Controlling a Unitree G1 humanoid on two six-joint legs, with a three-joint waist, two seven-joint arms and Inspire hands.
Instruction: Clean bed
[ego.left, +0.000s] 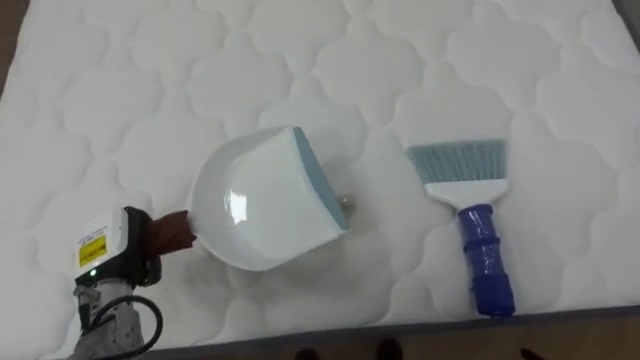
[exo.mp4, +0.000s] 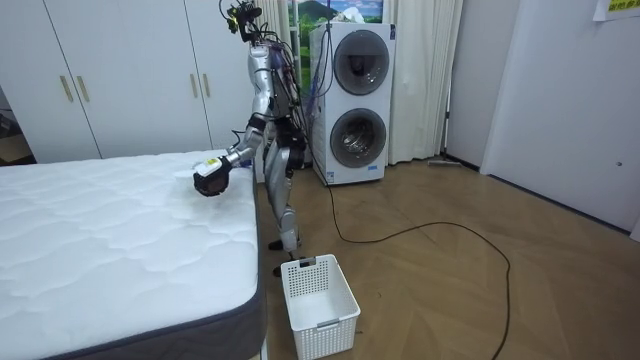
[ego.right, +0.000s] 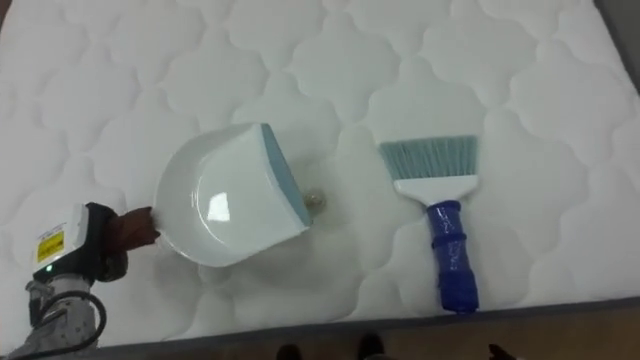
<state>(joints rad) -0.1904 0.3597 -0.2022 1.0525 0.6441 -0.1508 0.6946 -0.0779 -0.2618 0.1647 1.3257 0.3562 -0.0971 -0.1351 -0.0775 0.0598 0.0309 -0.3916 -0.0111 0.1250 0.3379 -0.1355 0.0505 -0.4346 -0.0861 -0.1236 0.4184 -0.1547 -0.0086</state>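
1. Holding the pan: my left hand (ego.left: 138, 248) comes in at the lower left of the eye view, fingers curled round the brown handle (ego.left: 172, 229) of the white plastic dustpan with the blue-grey lip (ego.left: 262, 200).
2. The dustpan is held just above the white quilted mattress (ego.left: 300, 60), near the edge closest to me. Its rounded back faces my left hand and its lip points toward my right.
3. A small pale round pellet (ego.left: 347, 203) lies on the mattress just beside the lip, outside the pan. It is too small for me to say what it is.
4. The hand brush with teal bristles, white head and blue plastic handle (ego.left: 470, 215) lies flat to the right of the pan, apart from it, bristles pointing away from me. Nothing is holding it.
5. The room view has me standing at the side of the bed, bent a little over it, left arm reaching out over the mattress. A white slatted plastic basket (exo.mp4: 325, 315) stands on the wooden floor near the bed's corner.
6. Progress, as I judge it: early. The pan is in hand and close to the pellet. The pellet is not swept in, the brush is not picked up, and emptying the pan is left to do. I see no other litter on the quilting.
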